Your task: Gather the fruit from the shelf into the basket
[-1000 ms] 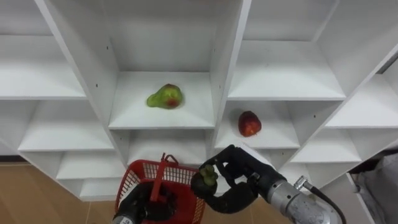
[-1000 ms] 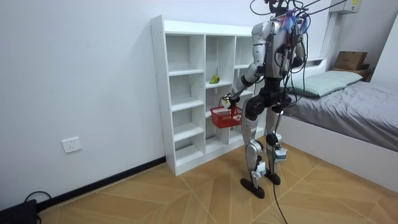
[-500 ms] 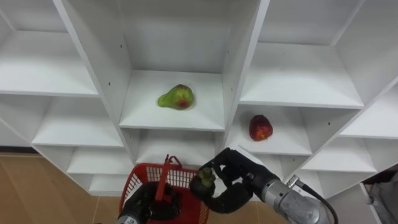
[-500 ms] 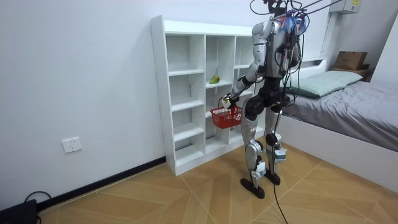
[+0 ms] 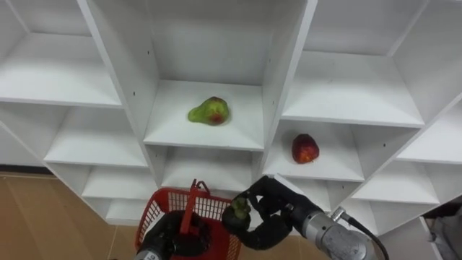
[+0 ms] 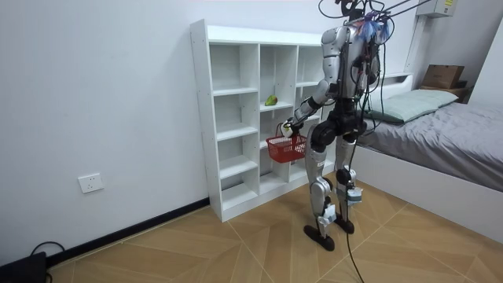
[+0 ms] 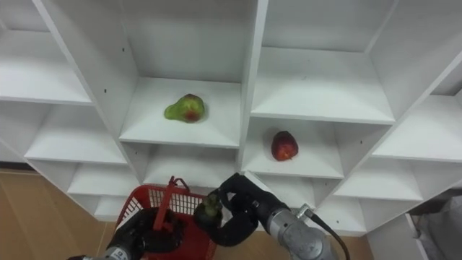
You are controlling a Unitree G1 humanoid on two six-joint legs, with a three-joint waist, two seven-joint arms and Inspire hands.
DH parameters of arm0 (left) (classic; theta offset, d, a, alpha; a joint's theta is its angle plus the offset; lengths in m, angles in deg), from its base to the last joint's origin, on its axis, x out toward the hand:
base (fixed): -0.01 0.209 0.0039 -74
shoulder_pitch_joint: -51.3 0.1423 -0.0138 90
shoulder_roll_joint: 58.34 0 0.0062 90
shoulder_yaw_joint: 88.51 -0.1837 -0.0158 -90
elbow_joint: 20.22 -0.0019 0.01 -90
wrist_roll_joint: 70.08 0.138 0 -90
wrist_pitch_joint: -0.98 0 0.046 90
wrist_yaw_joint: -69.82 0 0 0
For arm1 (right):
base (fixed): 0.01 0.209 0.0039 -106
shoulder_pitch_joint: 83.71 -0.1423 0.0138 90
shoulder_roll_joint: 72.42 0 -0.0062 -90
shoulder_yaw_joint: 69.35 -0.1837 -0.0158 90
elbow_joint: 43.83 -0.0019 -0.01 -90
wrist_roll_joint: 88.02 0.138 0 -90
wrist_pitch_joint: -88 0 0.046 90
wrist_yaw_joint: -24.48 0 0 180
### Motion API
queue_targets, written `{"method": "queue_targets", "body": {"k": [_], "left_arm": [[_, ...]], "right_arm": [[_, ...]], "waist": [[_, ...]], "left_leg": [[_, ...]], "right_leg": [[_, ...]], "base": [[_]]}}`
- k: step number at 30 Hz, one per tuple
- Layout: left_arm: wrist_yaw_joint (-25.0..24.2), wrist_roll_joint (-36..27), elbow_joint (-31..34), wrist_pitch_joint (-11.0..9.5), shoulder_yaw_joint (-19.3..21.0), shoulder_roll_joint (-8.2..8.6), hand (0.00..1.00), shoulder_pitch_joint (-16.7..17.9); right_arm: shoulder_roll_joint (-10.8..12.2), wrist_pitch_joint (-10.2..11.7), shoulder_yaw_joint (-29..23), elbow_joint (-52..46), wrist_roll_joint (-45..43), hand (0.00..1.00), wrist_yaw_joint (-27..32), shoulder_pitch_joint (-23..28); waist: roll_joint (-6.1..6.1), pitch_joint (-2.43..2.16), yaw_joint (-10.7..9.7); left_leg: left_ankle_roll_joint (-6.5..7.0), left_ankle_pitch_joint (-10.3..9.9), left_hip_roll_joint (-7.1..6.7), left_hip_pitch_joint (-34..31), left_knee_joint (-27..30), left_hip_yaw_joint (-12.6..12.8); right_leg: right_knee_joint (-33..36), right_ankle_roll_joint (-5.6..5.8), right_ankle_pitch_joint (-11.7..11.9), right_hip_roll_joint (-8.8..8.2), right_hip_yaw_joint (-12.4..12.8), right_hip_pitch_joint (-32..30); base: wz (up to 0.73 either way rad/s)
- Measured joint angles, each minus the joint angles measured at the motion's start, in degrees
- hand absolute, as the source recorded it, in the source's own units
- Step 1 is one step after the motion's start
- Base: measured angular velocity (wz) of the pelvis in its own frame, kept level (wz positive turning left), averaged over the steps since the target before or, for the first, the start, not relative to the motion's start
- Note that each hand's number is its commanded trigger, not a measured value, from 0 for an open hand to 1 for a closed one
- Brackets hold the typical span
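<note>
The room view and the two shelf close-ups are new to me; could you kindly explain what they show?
The room view comes from a camera standing in the room: a two-legged humanoid robot stands facing a white shelf unit, with a bed behind it. The two eye views come from a stereo camera on its head, looking down at its hands. Its left hand grips the handle of a red basket. Its right hand holds a small dark fruit at the basket's right rim. On the shelves lie a green-and-red fruit and, one compartment lower to the right, a red fruit.
</note>
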Motion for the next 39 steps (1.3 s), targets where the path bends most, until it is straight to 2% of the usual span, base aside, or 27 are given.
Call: {"method": "queue_targets", "body": {"k": [13,19,23,27,34,35,36,37,38,39], "left_arm": [[-1.7,0.0,0.0,0.0,0.0,0.06,1.0,0.0],[-2.1,0.1,0.0,-0.1,-0.2,0.29,1.0,0.1],[-2.3,2.5,0.0,-0.2,-0.4,0.59,1.0,0.2],[-3.3,2.5,0.0,-0.2,-0.5,0.48,1.0,0.3],[-4.5,2.4,0.1,-0.3,-1.9,0.5,1.0,0.4],[-4.6,2.4,0.1,-0.3,-2.2,0.48,1.0,0.4],[-4.7,2.4,0.1,-0.3,-2.2,0.52,1.0,0.4],[-4.8,2.4,0.1,-0.3,-2.2,0.52,1.0,0.4],[-4.9,2.4,0.1,-0.3,-2.3,0.53,1.0,0.4],[-4.9,2.4,0.1,-0.4,-2.3,0.56,1.0,0.4]], "right_arm": [[0.9,0.0,0.0,2.3,0.0,1.0,2.1,0.0],[1.3,0.0,0.4,2.3,-0.1,1.0,2.1,0.0],[1.4,0.0,1.2,2.3,-0.6,1.0,2.1,0.0],[1.9,0.0,2.2,2.3,-0.9,1.0,2.2,0.0],[2.2,0.0,2.3,2.3,-2.1,1.0,2.2,0.0],[2.2,0.0,2.3,2.3,-2.4,0.96,2.2,0.0],[2.2,0.0,2.3,2.3,-2.5,0.77,2.2,0.0],[2.2,0.0,2.3,2.3,-2.5,0.69,2.2,0.0],[2.2,0.0,2.3,2.3,-2.5,0.51,2.3,0.0],[2.2,0.0,2.4,2.3,-2.5,0.24,2.4,0.0]], "waist": [[0.04,0.02,0.0],[0.33,0.23,0.0],[0.21,0.19,0.0],[-0.05,0.03,0.0],[-0.1,0.0,0.0],[-0.1,0.0,0.0],[-0.11,0.01,0.0],[-0.11,0.01,0.0],[-0.12,0.01,0.0],[-0.12,0.02,0.0]], "left_leg": [[0.0,0.0,-0.02,-0.4,0.4,-1.1],[-0.01,0.0,-0.07,-0.3,0.4,-1.5],[-0.01,0.0,-0.17,-0.4,0.5,-1.7],[-0.01,0.0,-0.48,-0.4,0.6,-2.0],[0.01,0.0,-0.62,-0.4,0.6,-2.3],[0.01,0.0,-0.63,-0.4,0.6,-2.4],[0.01,0.0,-0.63,-0.4,0.6,-2.4],[0.01,0.0,-0.63,-0.4,0.6,-2.5],[0.01,0.0,-0.63,-0.4,0.6,-2.5],[0.01,0.0,-0.63,-0.4,0.7,-2.5]], "right_leg": [[0.1,0.0,0.0,-0.13,-1.3,0.3],[0.1,0.0,0.0,-0.09,-1.5,0.9],[0.1,0.0,0.0,-0.09,-1.5,0.9],[0.1,0.0,0.0,-0.08,-1.5,1.0],[0.1,0.01,0.0,-0.18,-1.5,1.1],[0.0,0.01,0.0,-0.18,-1.6,1.1],[0.0,0.01,0.0,-0.18,-1.6,1.1],[0.0,0.01,0.0,-0.18,-1.6,1.2],[0.0,0.01,0.0,-0.17,-1.6,1.2],[0.0,0.01,0.0,-0.17,-1.6,1.2]], "base": [[0.04],[0.02],[0.01],[0.02],[0.0],[0.0],[0.0],[0.0],[0.0],[0.0]]}}
